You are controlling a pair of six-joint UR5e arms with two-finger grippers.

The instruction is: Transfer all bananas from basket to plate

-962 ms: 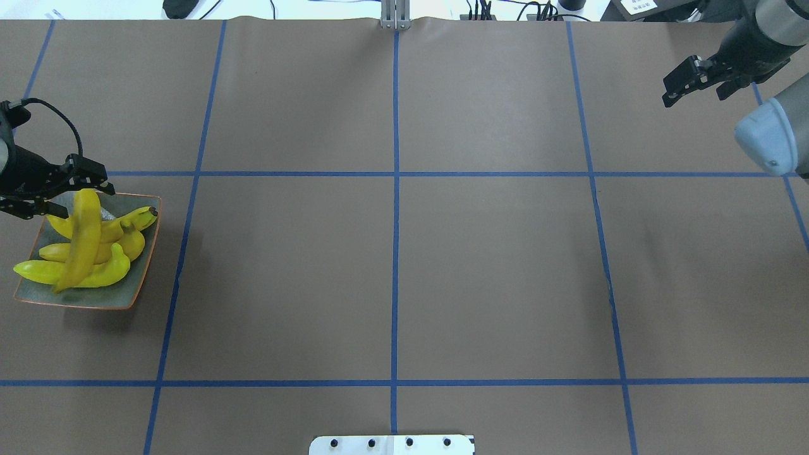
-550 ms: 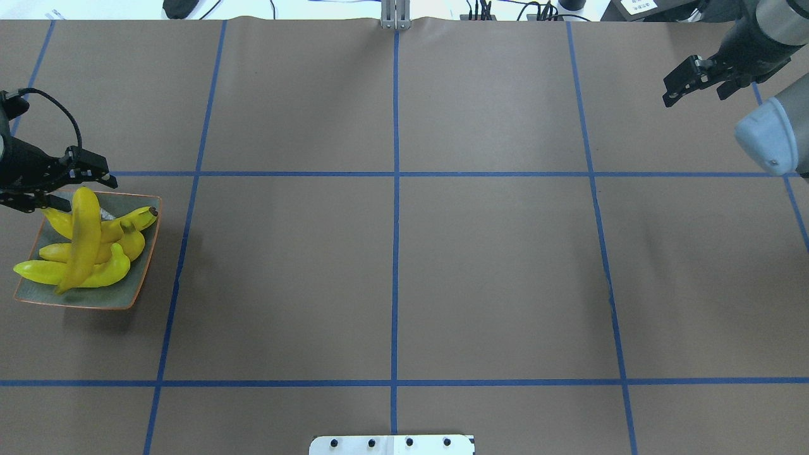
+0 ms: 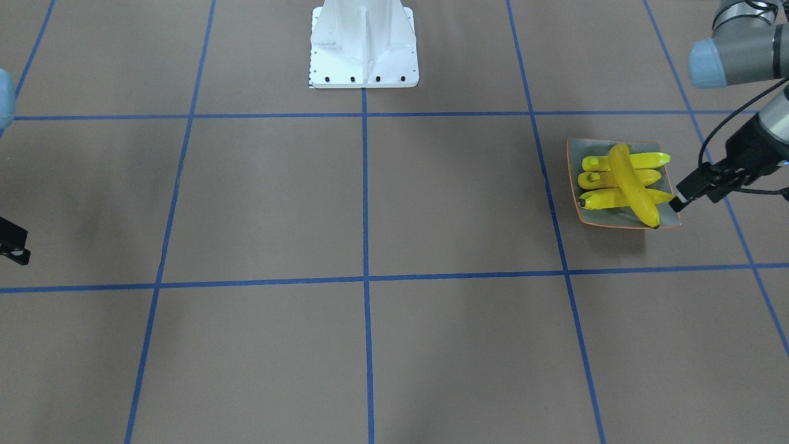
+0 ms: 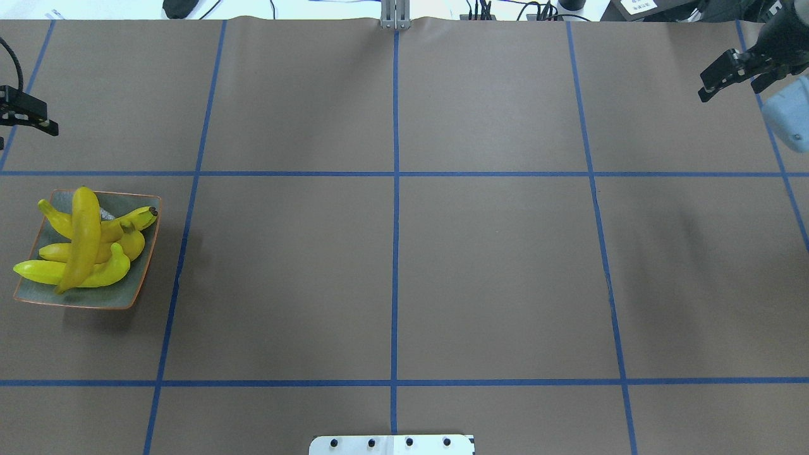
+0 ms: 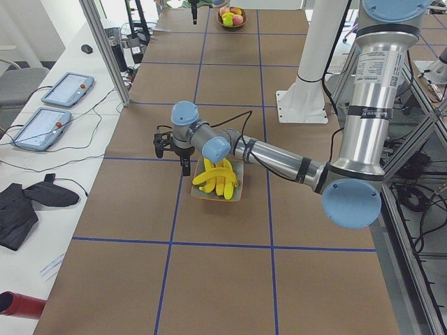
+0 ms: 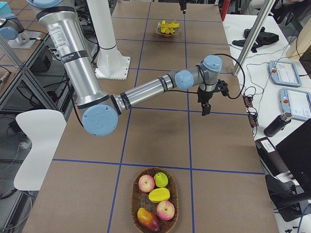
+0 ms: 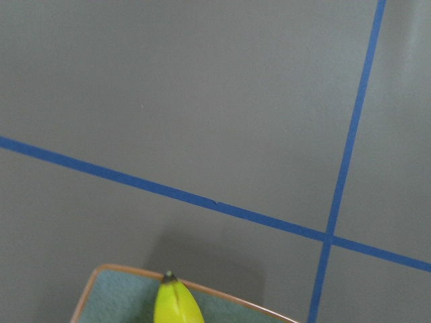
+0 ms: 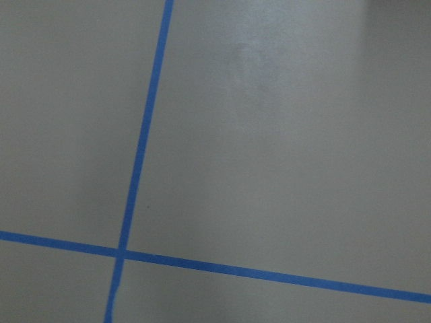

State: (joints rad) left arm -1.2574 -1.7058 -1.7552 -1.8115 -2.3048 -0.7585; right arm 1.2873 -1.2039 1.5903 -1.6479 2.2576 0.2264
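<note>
Several yellow bananas (image 4: 85,240) are piled on the square grey-green plate (image 4: 136,292) at the table's left. One banana lies across the others. The front view shows the same bananas (image 3: 629,182) on the plate (image 3: 576,151). My left gripper (image 3: 681,196) hangs open and empty beside the plate's far corner, apart from the fruit. One banana tip (image 7: 176,303) and the plate rim (image 7: 108,286) show in the left wrist view. My right gripper (image 4: 730,85) is open over bare table at the far right. The basket (image 6: 154,204) stands near the table's right end.
The wicker basket holds apples and other fruit, and I see no banana in it. It also shows as a small basket (image 5: 232,15) far off in the left side view. The robot's white base (image 3: 363,43) stands at the middle of the near edge. Blue tape lines (image 4: 395,189) grid the brown table.
My left gripper has drawn back from the top banana, up and off toward the far left edge. The banana stays on the pile. The right gripper has moved further right.
</note>
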